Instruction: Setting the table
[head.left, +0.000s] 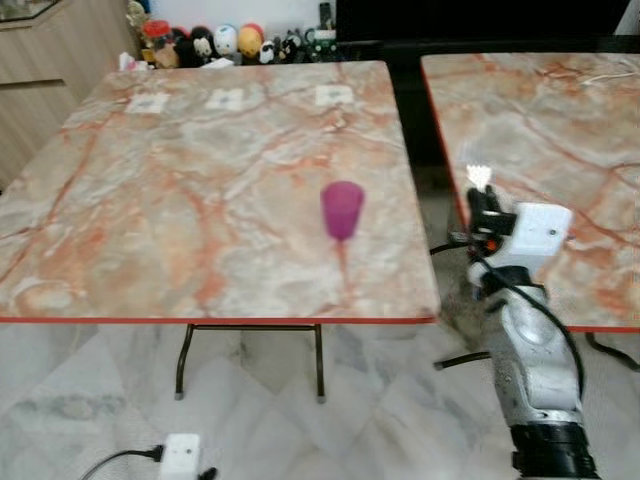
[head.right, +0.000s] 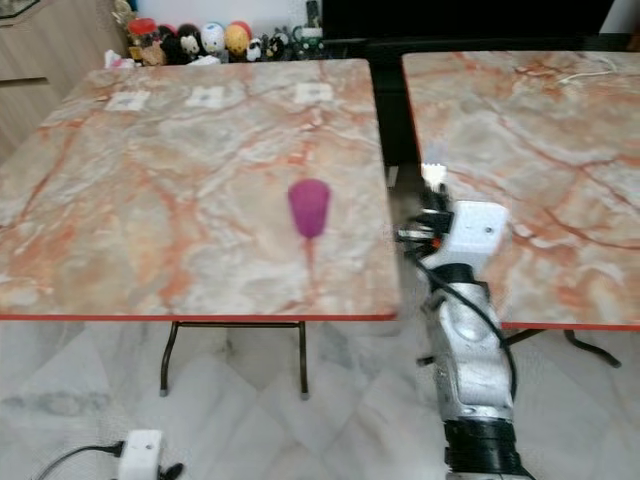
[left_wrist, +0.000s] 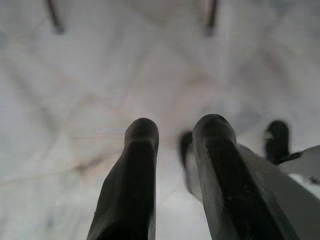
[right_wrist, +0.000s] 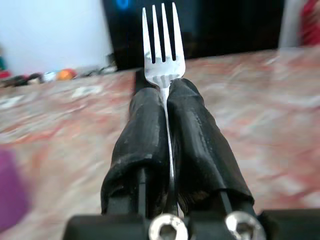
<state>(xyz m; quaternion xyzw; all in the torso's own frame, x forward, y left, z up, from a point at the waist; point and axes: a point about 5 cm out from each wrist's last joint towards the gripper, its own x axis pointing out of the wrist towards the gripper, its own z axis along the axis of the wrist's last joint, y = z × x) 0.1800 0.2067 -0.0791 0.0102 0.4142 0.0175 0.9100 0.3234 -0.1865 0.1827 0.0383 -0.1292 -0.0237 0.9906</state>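
Four tines of a metal fork (right_wrist: 163, 45) standing proud of the right end effector (right_wrist: 165, 107), fingers pressed together on the neck and handle, no gap beyond the fork's own thickness. Judged stiff, light and slick: best gripped flat on the handle, as here, since a loose pinch could let it swivel or slip. Held nearly level in the gap between two marble-patterned tabletops, beside the near right corner of the left tabletop (head.left: 150, 210), above the tiled floor (head.left: 90, 400). Further out, one purple tumbler (head.left: 342, 210) upright on that tabletop, well apart from the fork. Small white cards (head.left: 228, 98) near the far edge, toy figures (head.left: 215, 42) beyond. Left end effector (left_wrist: 175, 150) hanging over the floor, fingers slightly parted, holding nothing.
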